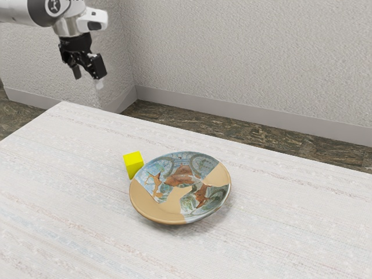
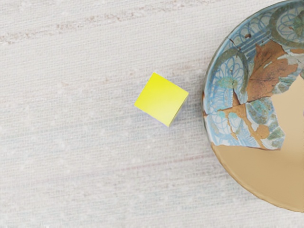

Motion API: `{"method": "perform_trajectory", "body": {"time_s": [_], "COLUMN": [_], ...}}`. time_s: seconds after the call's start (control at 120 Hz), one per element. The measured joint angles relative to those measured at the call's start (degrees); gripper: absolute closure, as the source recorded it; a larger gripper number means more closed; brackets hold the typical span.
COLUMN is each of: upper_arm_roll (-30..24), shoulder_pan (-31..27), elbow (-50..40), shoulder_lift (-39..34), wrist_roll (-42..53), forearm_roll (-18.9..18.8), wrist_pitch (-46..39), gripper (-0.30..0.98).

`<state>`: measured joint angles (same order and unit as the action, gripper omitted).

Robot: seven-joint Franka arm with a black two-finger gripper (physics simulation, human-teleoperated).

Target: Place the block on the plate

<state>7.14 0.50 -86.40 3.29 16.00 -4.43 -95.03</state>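
Readable words or numbers: none.
Arm (image 1: 23, 13): 1 round emblem (image 1: 54, 5) on its joint, at the exterior view's far left; the mark inside is too small to make out.

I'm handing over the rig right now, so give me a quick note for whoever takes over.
End effector: open and empty, raised above the table.
Block: yellow, on the table beside the plate, with a small gap between them.
Done: no part of the placing yet.
Left: grasp the block, lift it over the rim, set it on the plate, release.
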Motion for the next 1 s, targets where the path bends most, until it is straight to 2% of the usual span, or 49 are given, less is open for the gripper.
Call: {"method": "perform_trajectory", "body": {"time_s": [0.1,0.2,0.375,0.658,1.0], "upper_arm_roll": [1.20,1.50,1.54,0.76,-2.87], "shoulder_pan": [1.13,-0.18,-1.23,-3.07,-5.43], "elbow": [-0.69,-4.62,-10.53,-9.40,-8.04], "shoulder_lift": [4.46,9.49,13.42,20.28,23.88], "wrist_roll": [0.28,1.78,6.34,15.44,23.92], "forearm_roll": [0.58,1.59,3.36,5.95,5.52], "wrist_pitch": [-1.64,-6.12,-14.43,-21.97,-24.07], "gripper": [0.00,0.00,0.00,0.00,0.00]}}
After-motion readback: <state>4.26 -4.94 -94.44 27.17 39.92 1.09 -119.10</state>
